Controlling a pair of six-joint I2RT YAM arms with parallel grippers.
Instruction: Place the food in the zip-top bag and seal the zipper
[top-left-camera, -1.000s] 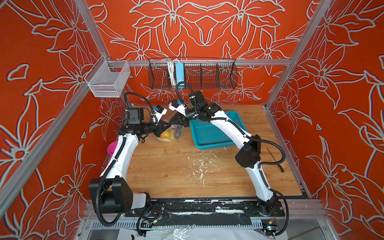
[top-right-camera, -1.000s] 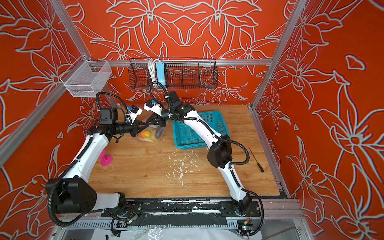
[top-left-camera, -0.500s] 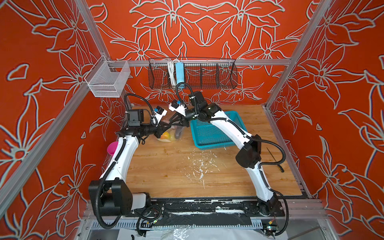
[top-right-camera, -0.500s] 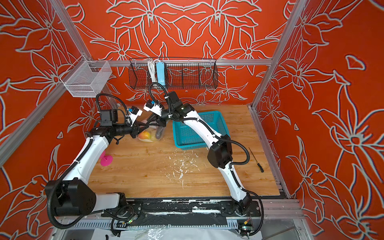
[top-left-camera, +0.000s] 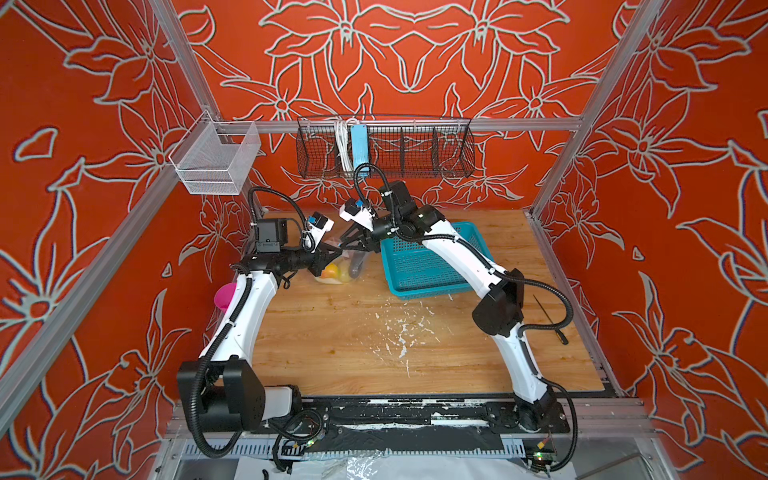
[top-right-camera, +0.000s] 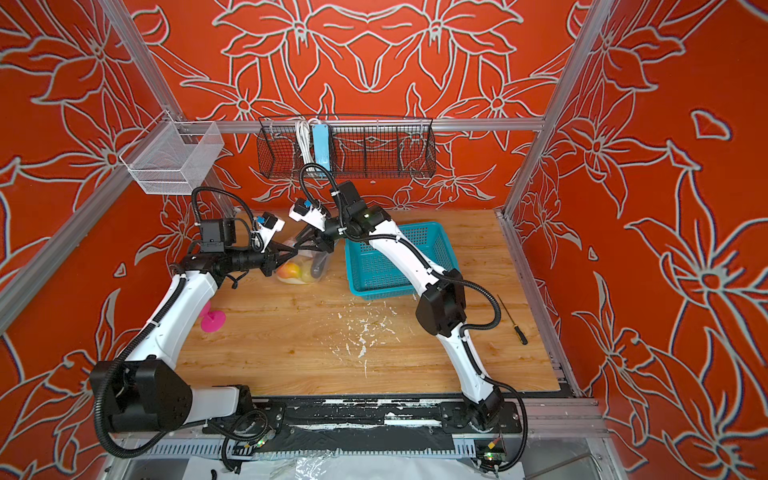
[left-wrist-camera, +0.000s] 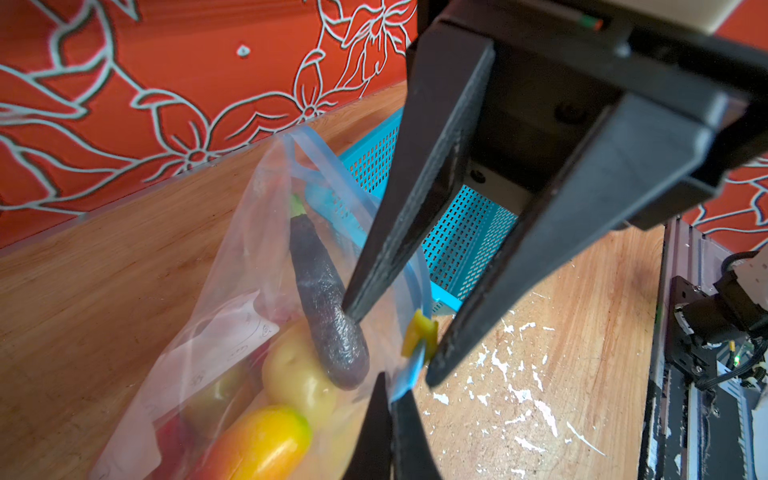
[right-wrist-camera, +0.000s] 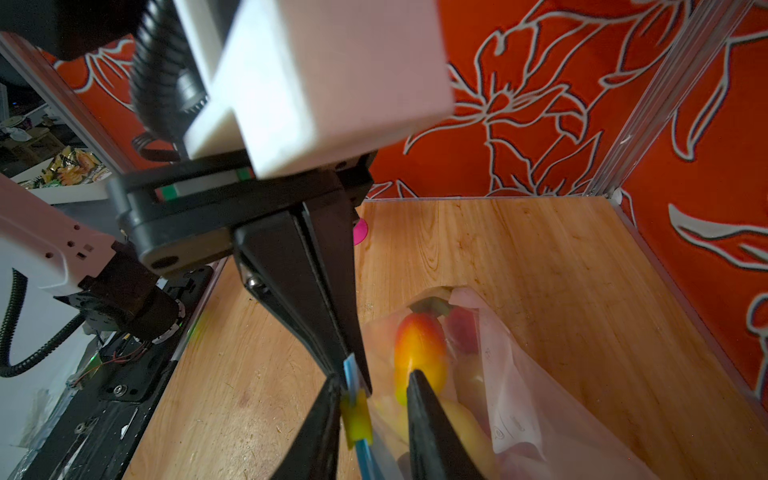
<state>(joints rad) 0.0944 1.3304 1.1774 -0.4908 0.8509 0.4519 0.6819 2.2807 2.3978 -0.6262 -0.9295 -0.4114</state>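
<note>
The left hand (left-wrist-camera: 390, 395) has its two black wedge-shaped fingers pressed together. They are clamped on the thin, light-blue zipper (left-wrist-camera: 316, 153) of the zip-top bag (left-wrist-camera: 232, 291), pinching the strip's end just beyond its small yellow slider (left-wrist-camera: 420, 332). The right hand (left-wrist-camera: 392, 345) meets it tip to tip from the opposite side. Its long matte fingers stand apart and straddle the strip, with the slider close against the inner face of one finger and clear of the other.

Below both hands the bag, clear crinkly film with a white rectangular label (left-wrist-camera: 224, 332), reaches down to the counter (left-wrist-camera: 83, 311). The food (top-left-camera: 332, 272) lies bunched in its bottom. A slim, dark purple eggplant (left-wrist-camera: 324, 299) with rough skin is just under the right hand's fingertips. A smooth yellow-tan potato lump (left-wrist-camera: 295, 374) lies beside it, and a glossy red-to-yellow mango (left-wrist-camera: 257, 440) lies lowest. Something red shows through the film, perhaps a ball.

Behind the right hand sits a teal perforated plastic basket (left-wrist-camera: 465, 232) on the wood-grain counter, which is flecked with white.
</note>
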